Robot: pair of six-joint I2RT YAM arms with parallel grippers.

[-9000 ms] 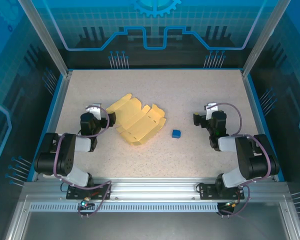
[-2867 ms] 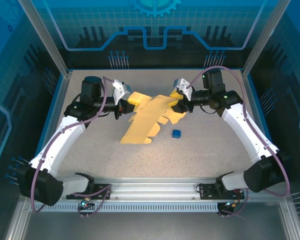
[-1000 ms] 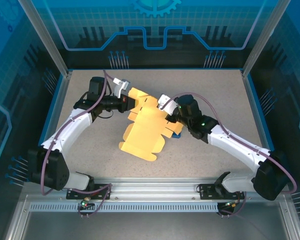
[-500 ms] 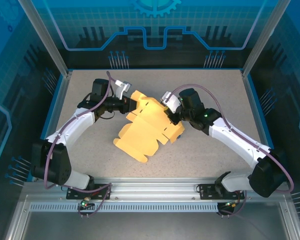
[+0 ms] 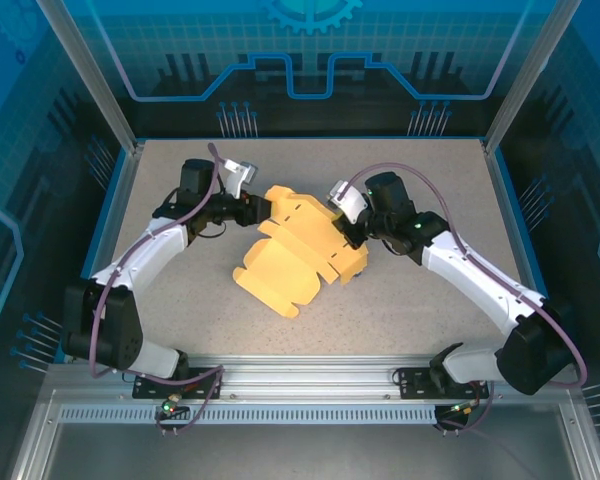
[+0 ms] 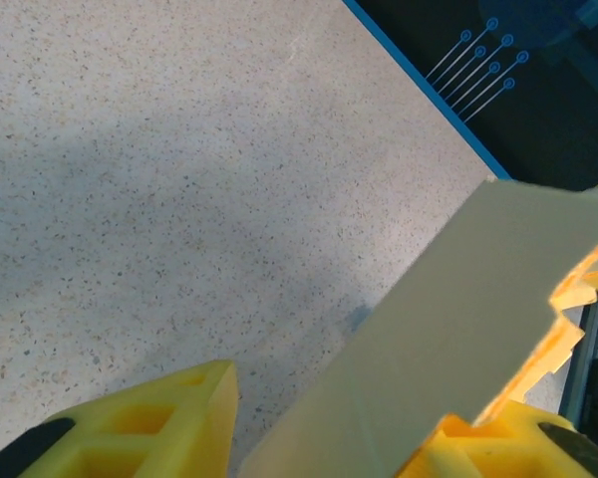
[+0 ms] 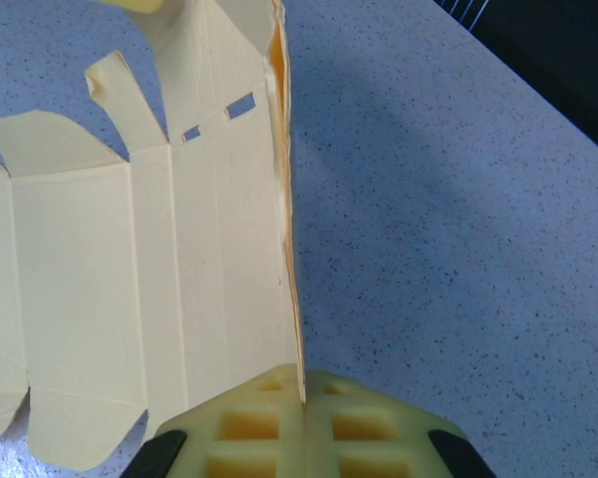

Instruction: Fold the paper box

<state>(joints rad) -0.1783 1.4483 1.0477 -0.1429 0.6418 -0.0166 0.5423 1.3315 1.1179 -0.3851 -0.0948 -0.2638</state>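
Observation:
The paper box point(image 5: 295, 262) is a pale yellow die-cut sheet, unfolded, held tilted above the table's middle. My right gripper point(image 5: 346, 233) is shut on its right edge; in the right wrist view the two pads point(image 7: 249, 423) pinch the thin edge of the paper box point(image 7: 90, 299), and its slots and flaps spread out to the left. My left gripper point(image 5: 263, 208) sits at the sheet's back-left corner. In the left wrist view the left gripper point(image 6: 324, 408) is open, and a flap of the paper box point(image 6: 458, 319) runs between its yellow fingers point(image 6: 149, 428), close to the right one.
The speckled table point(image 5: 410, 310) has a blue rim and dark walls around it. An aluminium rail point(image 5: 300, 385) carries both arm bases along the near edge. Free surface lies in front of the sheet and at the far right.
Both arms left their rest poses and reached the sheet. In the last second the right gripper stayed nearly still.

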